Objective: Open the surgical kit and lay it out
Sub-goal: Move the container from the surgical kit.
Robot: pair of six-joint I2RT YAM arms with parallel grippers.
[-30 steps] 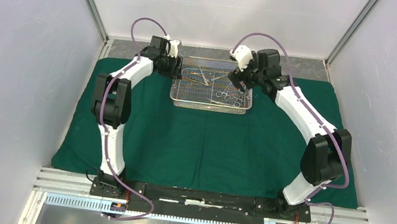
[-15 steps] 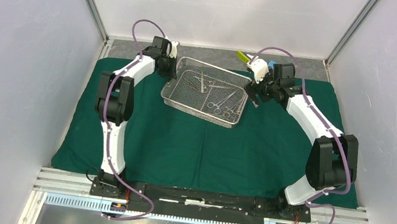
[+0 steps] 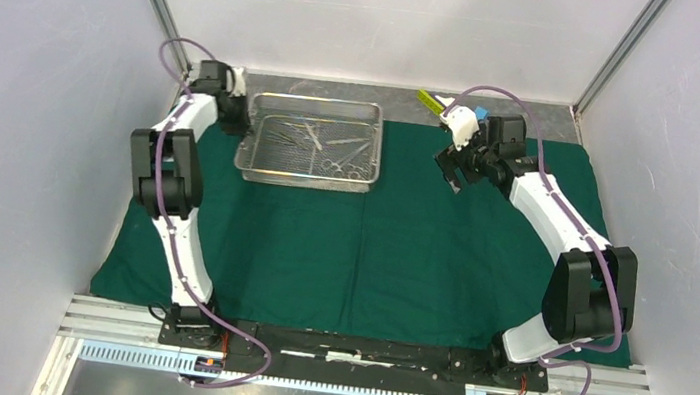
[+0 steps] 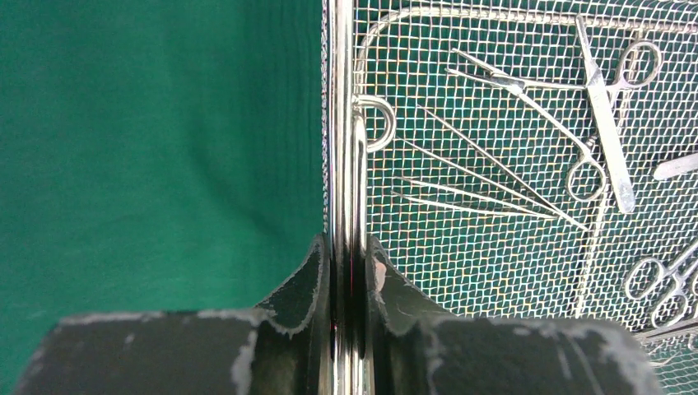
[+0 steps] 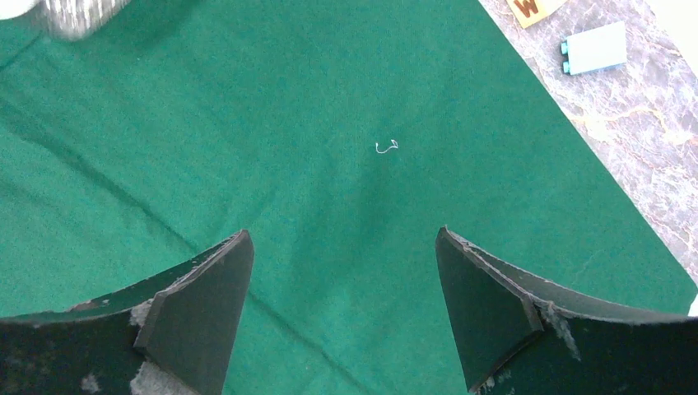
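Note:
The dark green drape (image 3: 389, 253) lies spread flat over the table. The silver wire-mesh tray (image 3: 377, 112) sits on its far left part, holding several steel ring-handled clamps (image 3: 330, 163) and tweezers (image 4: 486, 185). My left gripper (image 3: 238, 123) is shut on the tray's left rim (image 4: 347, 164), which passes between its fingers (image 4: 306, 271). My right gripper (image 3: 452, 168) is open and empty, hovering over bare drape (image 5: 346, 164) at the far right, well apart from the tray.
A yellow-green block (image 3: 428, 99) and a blue block (image 3: 480, 112) lie on the grey tabletop behind the drape, near the right wrist. The blue block (image 5: 594, 48) and a pale yellow tile with a brown letter (image 5: 531, 8) show in the right wrist view. White walls enclose the table.
The left gripper has dragged the tray from the far middle to the far left and squared it up. The right gripper pulled back right.

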